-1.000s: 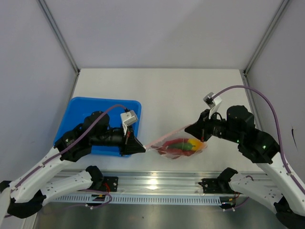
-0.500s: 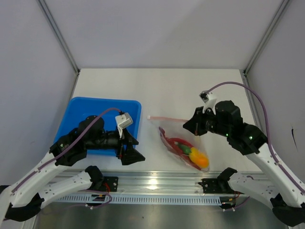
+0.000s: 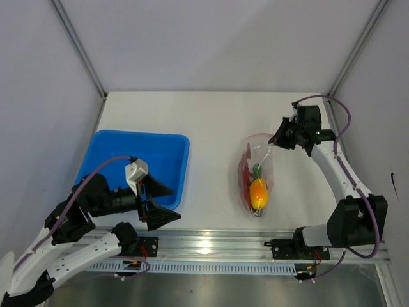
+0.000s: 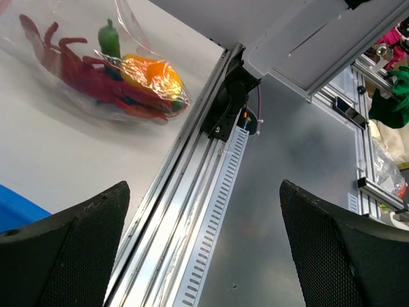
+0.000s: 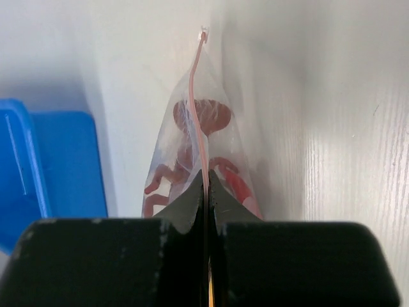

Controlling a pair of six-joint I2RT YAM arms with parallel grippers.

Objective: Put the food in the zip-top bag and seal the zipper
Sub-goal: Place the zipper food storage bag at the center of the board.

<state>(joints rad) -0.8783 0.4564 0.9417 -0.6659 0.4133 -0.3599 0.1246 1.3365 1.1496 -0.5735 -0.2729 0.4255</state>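
Note:
The clear zip-top bag (image 3: 257,174) lies on the white table at the right, lengthwise toward the near edge. The food is inside it: a red toy lobster, a green piece (image 3: 257,169) and a yellow-orange fruit (image 3: 258,192). My right gripper (image 3: 274,141) is shut on the bag's far end, its jaws pinching the pale pink zipper (image 5: 194,105). In the right wrist view the right gripper (image 5: 206,182) clamps that strip. My left gripper (image 3: 174,203) stands wide open and holds nothing at the near left. In its wrist view the bag (image 4: 102,70) lies apart from the left gripper (image 4: 204,249).
A blue tray (image 3: 121,157) sits at the left of the table, just beyond the left gripper. An aluminium rail (image 3: 211,246) runs along the near edge of the table. Grey walls close the table in on both sides.
My left gripper has let go of the bag, opened and drawn back to the near left. The right gripper has carried the zipper end to the far right, swinging the bag round.

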